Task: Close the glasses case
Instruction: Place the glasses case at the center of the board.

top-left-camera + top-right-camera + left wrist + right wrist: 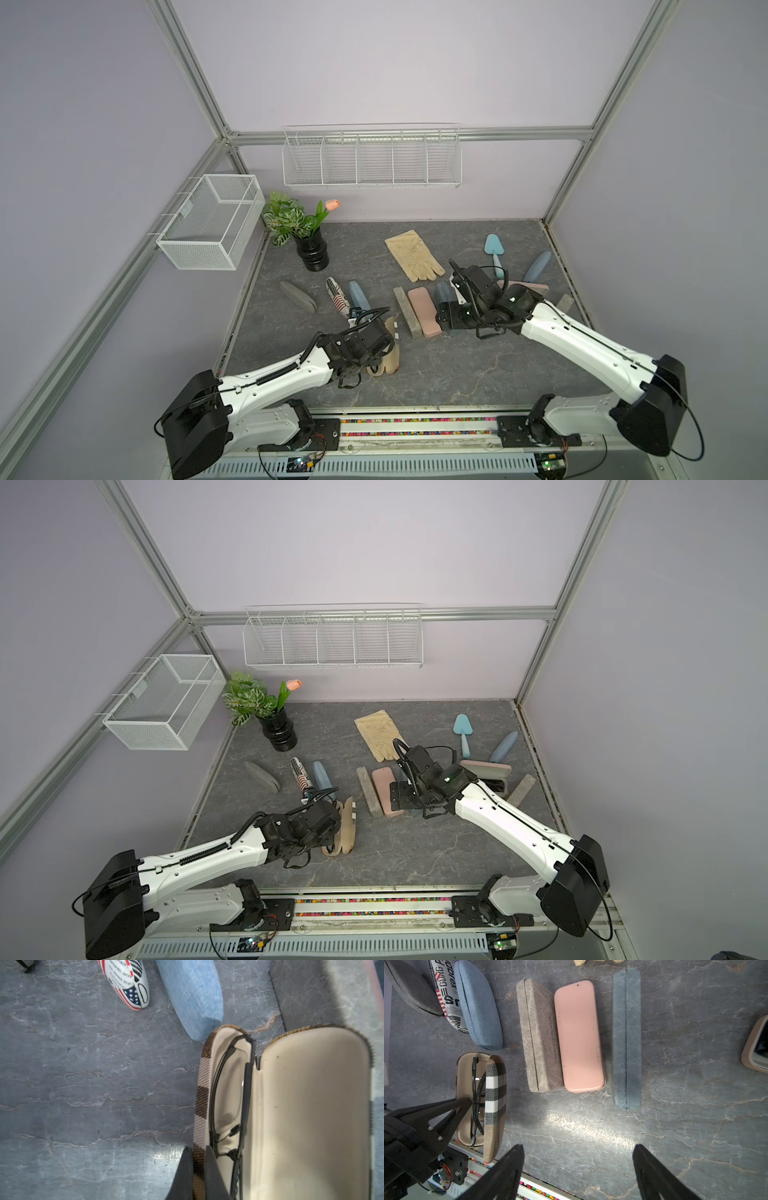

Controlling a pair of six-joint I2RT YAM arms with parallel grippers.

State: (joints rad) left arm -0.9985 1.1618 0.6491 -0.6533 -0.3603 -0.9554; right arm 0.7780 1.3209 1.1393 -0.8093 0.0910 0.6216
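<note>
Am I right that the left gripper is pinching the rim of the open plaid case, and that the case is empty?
Not quite: the plaid case is not empty; black glasses lie in it, as the left wrist view shows. The left gripper does pinch the open case's rim.

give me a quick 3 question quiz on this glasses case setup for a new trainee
1. True or false: the plaid case is fully shut.
2. What lies inside it? A) a pen B) glasses C) nothing
3. Name the gripper whose fingers pinch the case's rim.

Key
1. False: the lid stands open.
2. B.
3. The left gripper, shut on the rim. The right gripper is open and holds nothing.
</note>
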